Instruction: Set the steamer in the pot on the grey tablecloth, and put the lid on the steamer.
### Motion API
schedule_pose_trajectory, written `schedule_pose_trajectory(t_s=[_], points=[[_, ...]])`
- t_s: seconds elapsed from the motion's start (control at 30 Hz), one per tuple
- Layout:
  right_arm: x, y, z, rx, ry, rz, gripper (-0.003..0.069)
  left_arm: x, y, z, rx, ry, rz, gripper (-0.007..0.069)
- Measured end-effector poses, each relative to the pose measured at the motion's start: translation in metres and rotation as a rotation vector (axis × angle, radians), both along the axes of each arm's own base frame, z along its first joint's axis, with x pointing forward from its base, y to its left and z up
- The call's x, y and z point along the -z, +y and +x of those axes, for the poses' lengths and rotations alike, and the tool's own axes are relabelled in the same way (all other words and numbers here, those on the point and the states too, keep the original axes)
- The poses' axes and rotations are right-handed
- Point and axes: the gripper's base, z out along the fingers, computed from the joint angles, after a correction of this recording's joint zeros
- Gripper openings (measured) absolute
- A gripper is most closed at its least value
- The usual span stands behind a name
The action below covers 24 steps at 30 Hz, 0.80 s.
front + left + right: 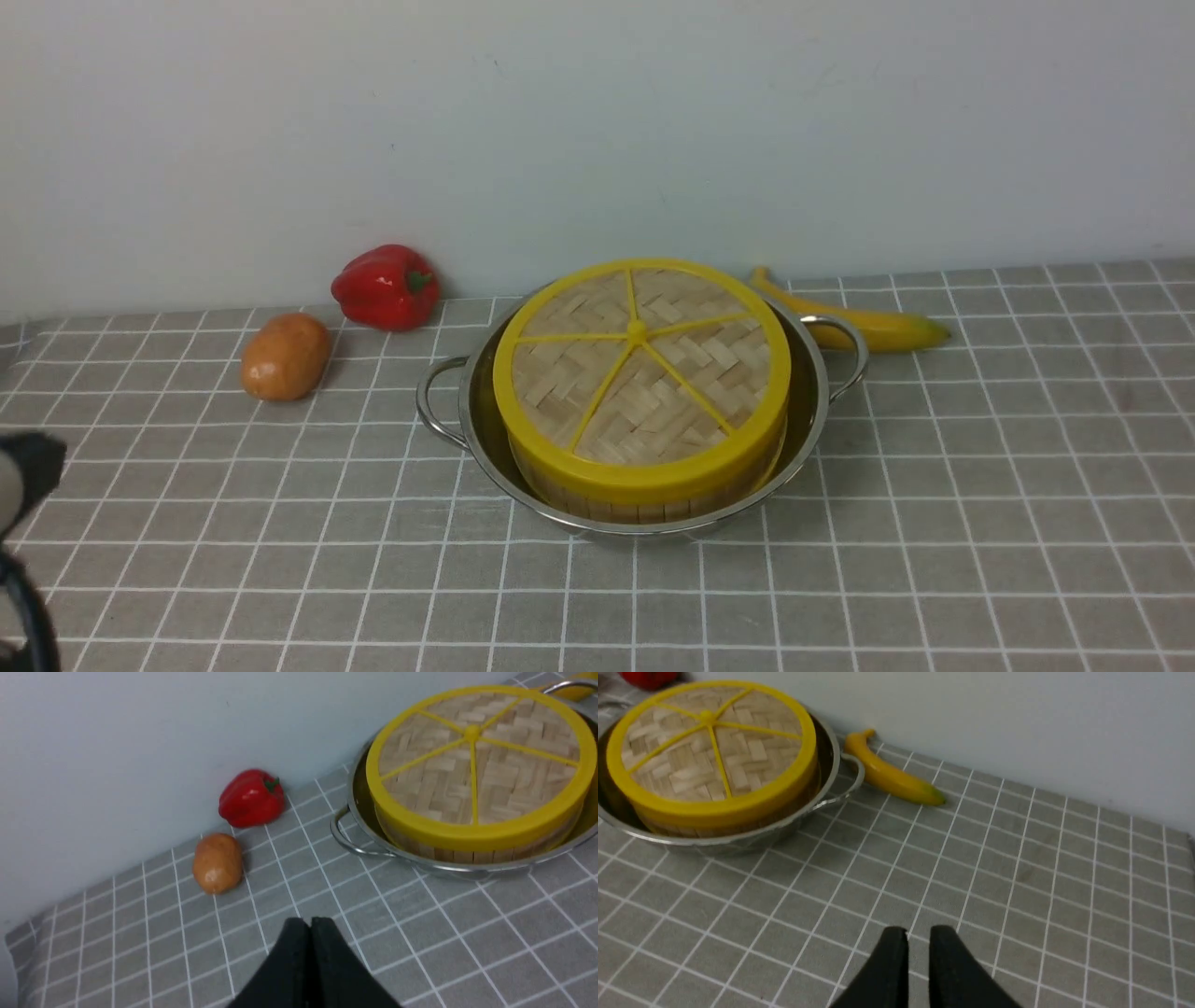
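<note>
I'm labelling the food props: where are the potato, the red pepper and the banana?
potato (pixel 285 357), front view, middle of its skin.
red pepper (pixel 385 287), front view, glossy side.
banana (pixel 889 775), right wrist view, mid-body.

My near approach over the grey tablecloth (pixel 840 560) is open. The pot (pixel 485 439) occupies centre; potato (pixel 285 357), pepper (pixel 386 287) and banana (pixel 868 322) obstruct the wall side.

The grey tablecloth (pixel 980 485) carries the pot (pixel 485 439), potato (pixel 285 356), red pepper (pixel 386 286) and banana (pixel 868 322).
</note>
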Motion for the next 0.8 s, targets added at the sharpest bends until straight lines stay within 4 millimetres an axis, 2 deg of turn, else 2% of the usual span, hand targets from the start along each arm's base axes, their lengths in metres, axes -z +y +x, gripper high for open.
schedule_pose_trajectory(t_s=[0.13, 0.23, 0.43, 0.8], points=[[0.032, -0.003, -0.009, 0.017, 0.028, 0.026, 0.0085, 0.024, 0.010, -0.017, -0.010, -0.009, -0.027, -0.0022], [0.038, -0.006, -0.017, 0.026, 0.013, 0.048, 0.0085, 0.030, 0.015, -0.026, -0.011, -0.039, -0.049, -0.0020], [0.037, -0.010, -0.023, 0.055, -0.028, 0.084, 0.0085, 0.029, 0.022, -0.038, -0.010, -0.101, -0.088, -0.0008], [0.039, -0.001, -0.026, 0.052, 0.044, 0.280, 0.0127, 0.029, 0.023, -0.039, -0.011, -0.104, -0.091, 0.0010]])
